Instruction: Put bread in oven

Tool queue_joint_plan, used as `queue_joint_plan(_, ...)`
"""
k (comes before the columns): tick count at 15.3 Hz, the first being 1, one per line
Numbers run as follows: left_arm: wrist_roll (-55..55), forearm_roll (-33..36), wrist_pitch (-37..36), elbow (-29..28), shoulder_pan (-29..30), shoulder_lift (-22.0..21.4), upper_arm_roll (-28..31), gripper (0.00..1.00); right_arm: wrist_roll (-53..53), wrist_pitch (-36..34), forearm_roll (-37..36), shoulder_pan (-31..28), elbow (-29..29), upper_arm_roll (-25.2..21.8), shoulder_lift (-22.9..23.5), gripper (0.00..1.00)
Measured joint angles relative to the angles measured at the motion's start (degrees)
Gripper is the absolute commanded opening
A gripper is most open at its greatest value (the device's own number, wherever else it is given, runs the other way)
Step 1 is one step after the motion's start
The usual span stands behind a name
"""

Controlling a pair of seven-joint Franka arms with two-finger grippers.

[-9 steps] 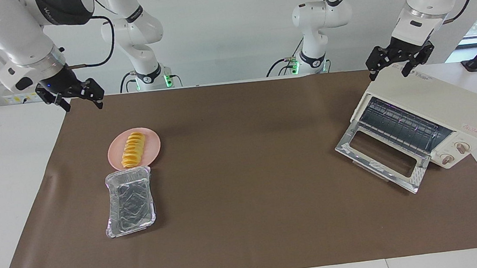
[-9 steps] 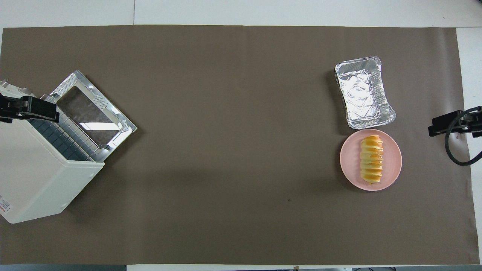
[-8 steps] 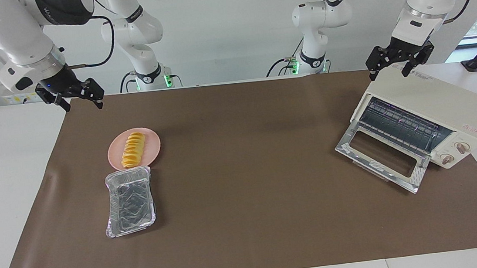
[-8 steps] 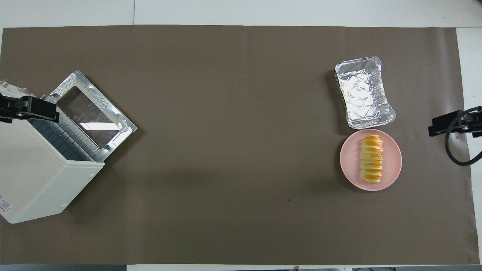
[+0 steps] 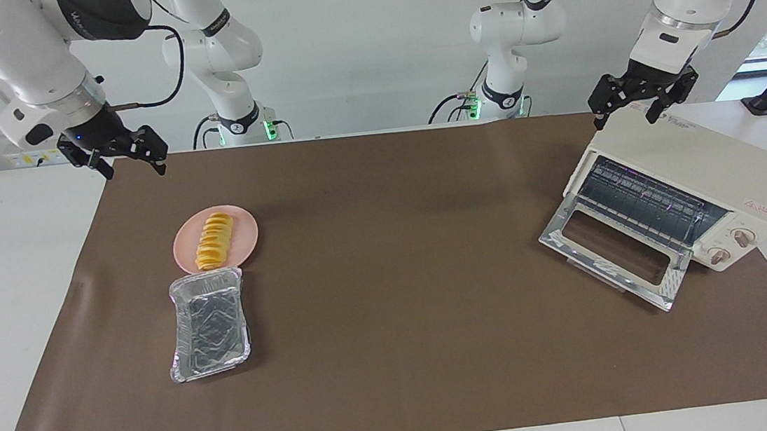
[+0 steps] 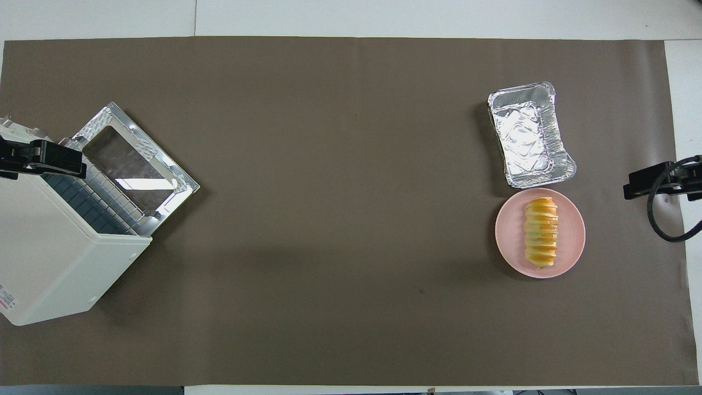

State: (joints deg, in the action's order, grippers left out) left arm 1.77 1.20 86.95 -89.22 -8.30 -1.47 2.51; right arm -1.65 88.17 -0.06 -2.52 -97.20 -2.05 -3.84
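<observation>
Your right claw (image 5: 133, 163) hangs with its fingers apart over the brown mat's edge; the bread (image 5: 213, 241) lies on the pink plate (image 5: 248, 239) well below it, beside the foil tray (image 5: 210, 325). Your left claw (image 5: 630, 113), fingers apart too, hangs just over the oven (image 5: 716, 166), whose door (image 5: 612, 253) lies open on the worktop (image 5: 3, 280).

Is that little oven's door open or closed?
Open. The oven has its glass door dropped down onto the table, and the dark rack inside shows.
</observation>
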Motion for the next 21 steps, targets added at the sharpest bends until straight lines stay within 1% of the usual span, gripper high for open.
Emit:
queue_joint_plan(2,0.0,0.0,0.0,0.0,0.0,0.0,0.0,1.0,0.0,3.53,0.04,0.51,-2.43,0.04,-0.69,1.0)
queue_joint_plan(4,0.0,0.0,0.0,0.0,0.0,0.0,0.0,1.0,0.36,9.28,0.04,2.14,-7.6,0.1,-2.17,1.0)
queue_joint_plan(7,0.0,0.0,0.0,0.0,0.0,0.0,0.0,1.0,3.77,15.76,0.04,4.11,-15.05,0.21,-3.58,1.0)
queue_joint_plan(10,0.0,0.0,0.0,0.0,0.0,0.0,0.0,1.0,5.37,24.07,0.04,5.08,-23.42,0.24,-3.41,1.0)
queue_joint_plan(12,0.0,0.0,0.0,0.0,0.0,0.0,0.0,1.0,5.43,28.53,0.04,5.06,-28.02,0.1,-3.06,1.0)
queue_joint_plan(15,0.0,0.0,0.0,0.0,0.0,0.0,0.0,1.0,5.43,31.38,0.04,4.79,-31.67,-0.18,-2.66,1.0)
queue_joint_plan(19,0.0,0.0,0.0,0.0,0.0,0.0,0.0,1.0,5.55,40.14,0.04,3.39,-38.19,-0.27,-2.26,1.0)
queue_joint_plan(21,0.0,0.0,0.0,0.0,0.0,0.0,0.0,1.0,5.55,41.38,0.04,3.07,-40.09,-0.28,-2.12,1.0)
